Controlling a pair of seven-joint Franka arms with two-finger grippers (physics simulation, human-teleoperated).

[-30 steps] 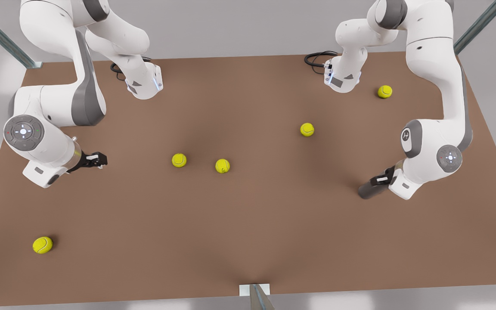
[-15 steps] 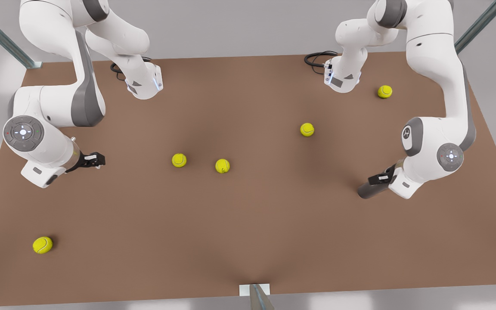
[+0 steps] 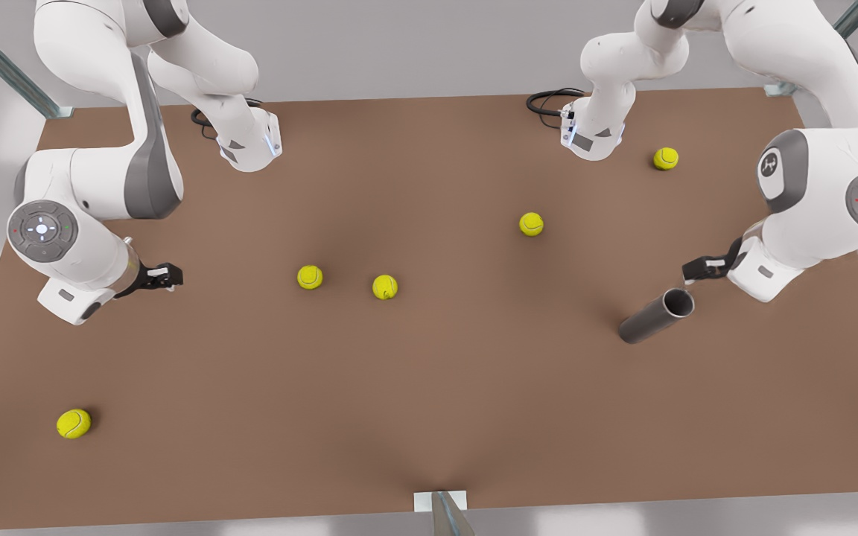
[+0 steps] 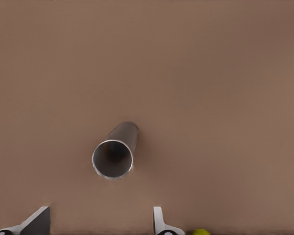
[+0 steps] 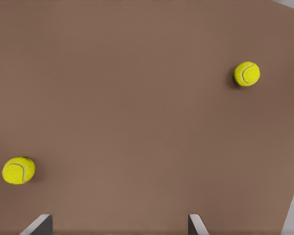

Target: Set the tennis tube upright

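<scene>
The tennis tube point(image 3: 652, 318) is a dull-grey cylinder on the brown table at the front view's right. Its lighter open rim point(image 3: 678, 303) points toward my left gripper. The left wrist view looks almost straight into the tennis tube point(image 4: 112, 159). It stands upright. My left gripper point(image 3: 699, 268) hovers just beyond the rim, open and apart from the tube, its fingertips point(image 4: 157, 221) spread wide. At the front view's left my right gripper point(image 3: 168, 278) waits open above bare table, holding nothing.
Several yellow-green tennis balls lie scattered: two mid-table point(image 3: 310, 277) point(image 3: 385, 286), one further back point(image 3: 531, 224), one at the back right point(image 3: 666, 158), one at the front left point(image 3: 73, 423). Both arm bases point(image 3: 250, 145) point(image 3: 593, 134) stand along the back edge.
My left gripper has let go of the tennis tube and drawn back up and toward the front view's right. The tube stays where it was. The right arm has barely moved.
</scene>
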